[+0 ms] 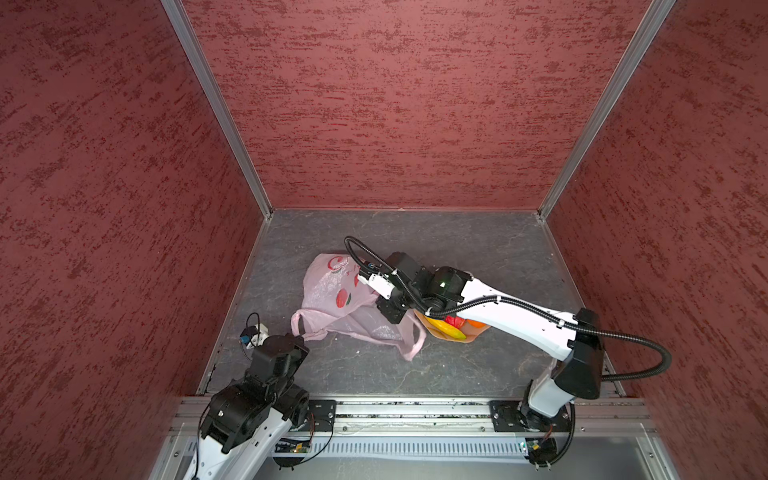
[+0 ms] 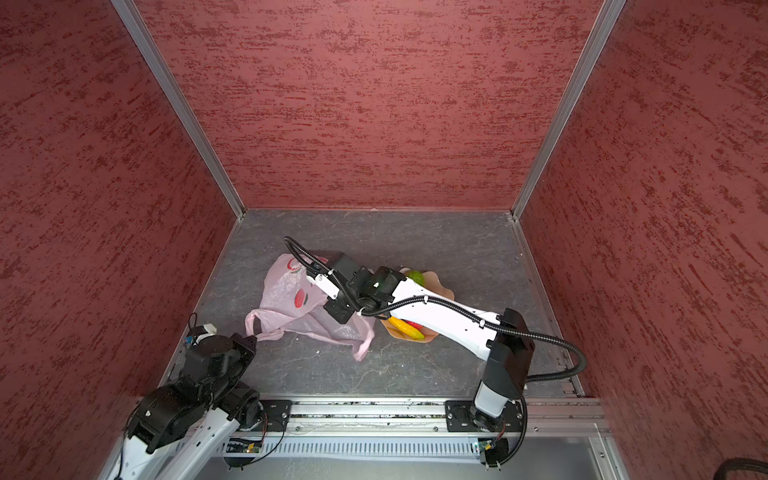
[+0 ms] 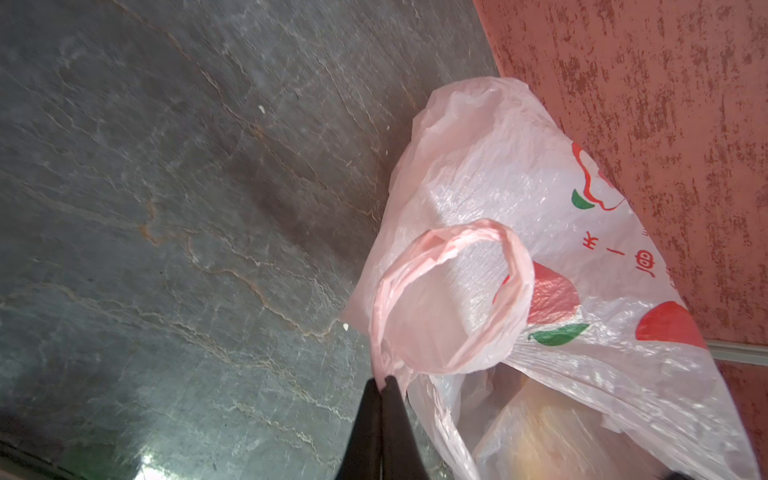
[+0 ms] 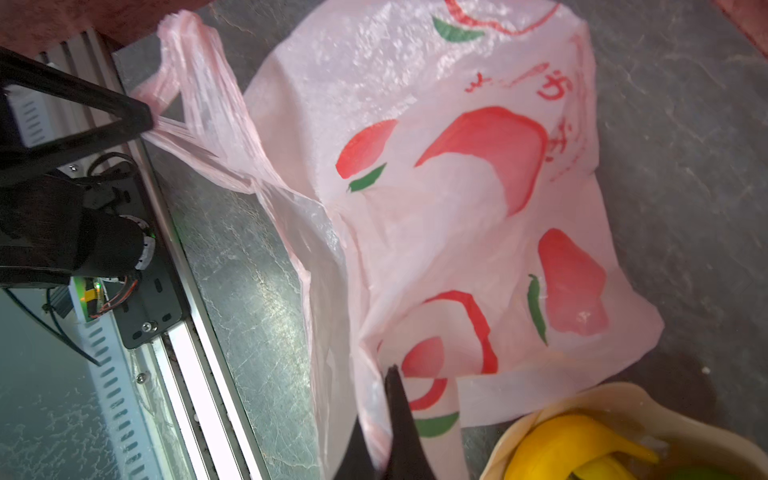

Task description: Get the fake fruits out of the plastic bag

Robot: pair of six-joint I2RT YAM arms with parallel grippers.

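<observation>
Bag: the thin translucent pale-pink plastic bag [image 1: 332,291] with red fruit prints lies crumpled on the dark grey stone-look tabletop [image 1: 457,249], left of centre

Left hand: the left gripper [image 3: 384,380] has its black jaws pressed together on the base of the bag's near-left loop handle [image 3: 521,266]

Right hand: the right gripper [image 4: 390,372] is closed too, and appears to pinch a fold of the bag's film at its right edge

Second handle: the other loop handle [image 1: 413,347] lies loose on the near-right side, held by neither hand

Fruits seen: a long yellow toy banana [image 2: 405,328], a red ball [image 1: 455,321], an orange ball [image 1: 478,323] and a green ball [image 2: 415,276] sit in the peach wavy-edged dish [image 2: 446,293], just right of the bag

Hidden: the right arm covers the middle of the dish; the left wrist view shows a blurred beige-yellow shape through the film, and I cannot tell whether it is a fruit inside or the dish behind

Key relation: the bag spans between the 2 grips, its long axis running from far-left to near-right, with the mouth towards the near side

Nearer arm: the right gripper is right beside the dish and the left one is well apart from it, so I judge any fruit left inside would have to travel rightward
</observation>
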